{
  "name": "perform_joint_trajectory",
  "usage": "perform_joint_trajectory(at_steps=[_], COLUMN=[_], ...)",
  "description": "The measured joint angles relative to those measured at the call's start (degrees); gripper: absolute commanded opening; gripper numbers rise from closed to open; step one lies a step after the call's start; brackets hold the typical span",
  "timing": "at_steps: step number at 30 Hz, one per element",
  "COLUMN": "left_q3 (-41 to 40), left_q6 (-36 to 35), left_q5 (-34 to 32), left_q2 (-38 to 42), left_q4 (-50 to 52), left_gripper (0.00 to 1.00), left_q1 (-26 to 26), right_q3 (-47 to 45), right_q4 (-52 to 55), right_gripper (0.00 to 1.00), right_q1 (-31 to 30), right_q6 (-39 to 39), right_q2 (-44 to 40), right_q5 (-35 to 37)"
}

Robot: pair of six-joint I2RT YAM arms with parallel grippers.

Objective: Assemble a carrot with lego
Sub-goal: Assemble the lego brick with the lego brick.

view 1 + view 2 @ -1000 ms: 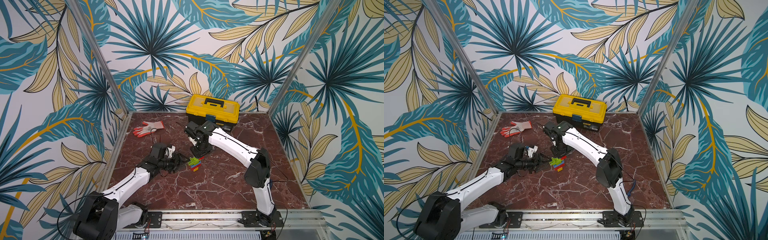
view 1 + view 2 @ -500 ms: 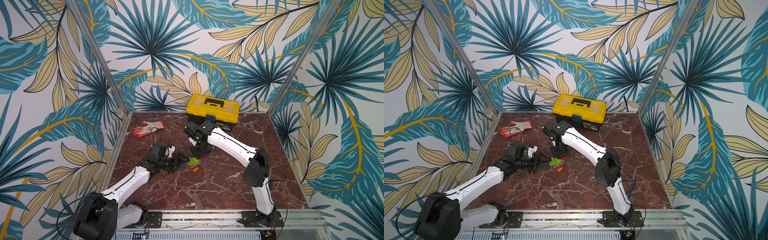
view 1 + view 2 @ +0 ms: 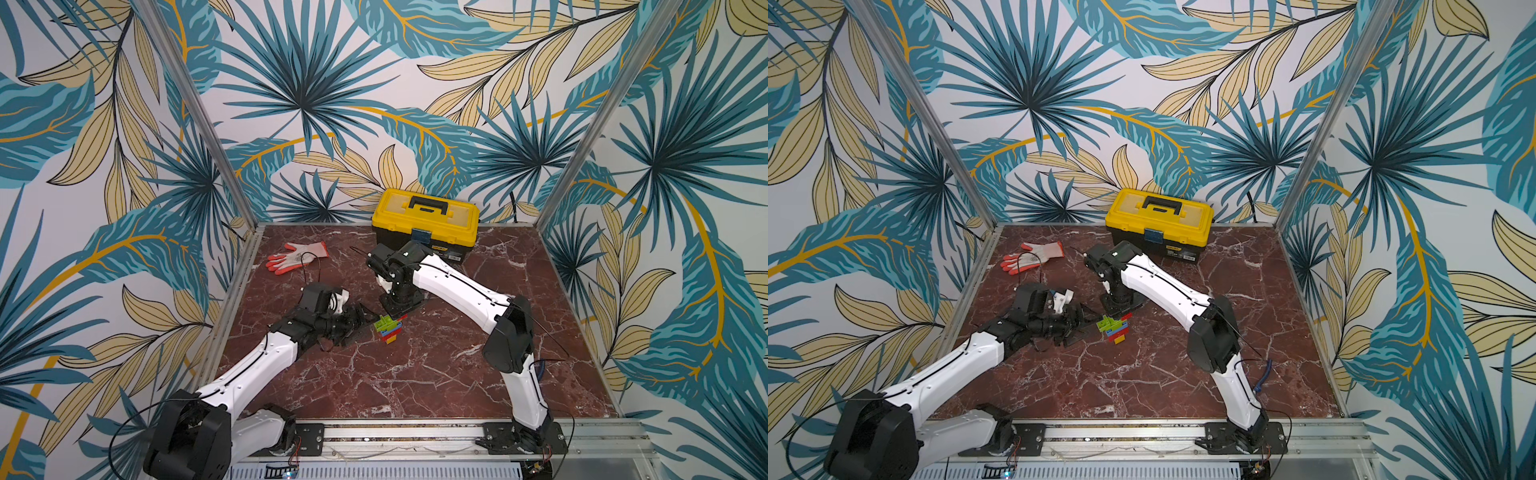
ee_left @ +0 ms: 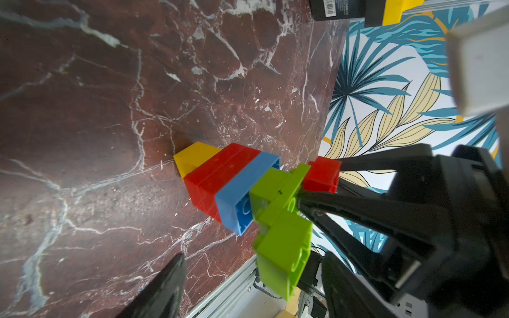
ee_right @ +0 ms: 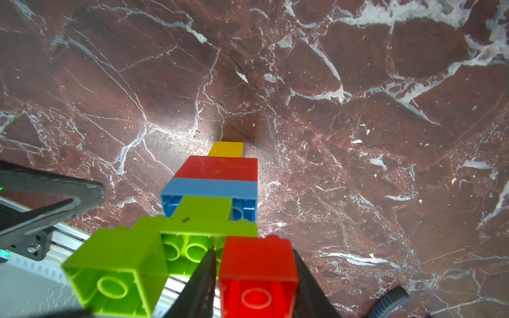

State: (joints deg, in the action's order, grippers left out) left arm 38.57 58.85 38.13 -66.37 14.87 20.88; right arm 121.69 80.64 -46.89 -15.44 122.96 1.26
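Our left gripper (image 3: 365,324) has spread off the carrot (image 3: 388,330); our right gripper (image 5: 253,252) has its fingers either side of its red brick (image 4: 322,176).

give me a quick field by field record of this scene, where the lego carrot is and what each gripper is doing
carrot: upright on its yellow tip on the table, green leaves and small red brick on top
right gripper: above the carrot, fingers either side of the red brick; grip unclear
left gripper: open, beside the carrot, holding nothing
toolbox: shut, against the back wall
glove: lying on the table near the back
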Motion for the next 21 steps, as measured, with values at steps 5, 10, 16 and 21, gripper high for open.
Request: perform_joint_trajectory(at_steps=[5,10,16,21], left_q3=[1.16,1.22,1.22,1.22], left_q6=[-0.52,-0.61,-0.92,-1.38], left_q5=[0.0,0.0,-0.04,-0.31], left_q2=[0.0,0.0,0.04,0.83], left_q4=[-0.04,0.04,0.04,0.15], left_gripper=[0.83,0.84,0.88,0.96], left_q1=[0.0,0.0,0.0,0.0], right_q3=[0.46,0.5,1.2,2.27], right_q4=[0.48,0.66,0.72,0.74], right_gripper=[0.5,0.57,0.63,0.69], right_q1=[0.15,0.35,1.11,3.37], right_q6=[-0.04,-0.22,-0.44,-0.42], right_q2=[0.2,0.2,0.17,0.15], right_q5=[0.0,0.09,0.59,1.36])
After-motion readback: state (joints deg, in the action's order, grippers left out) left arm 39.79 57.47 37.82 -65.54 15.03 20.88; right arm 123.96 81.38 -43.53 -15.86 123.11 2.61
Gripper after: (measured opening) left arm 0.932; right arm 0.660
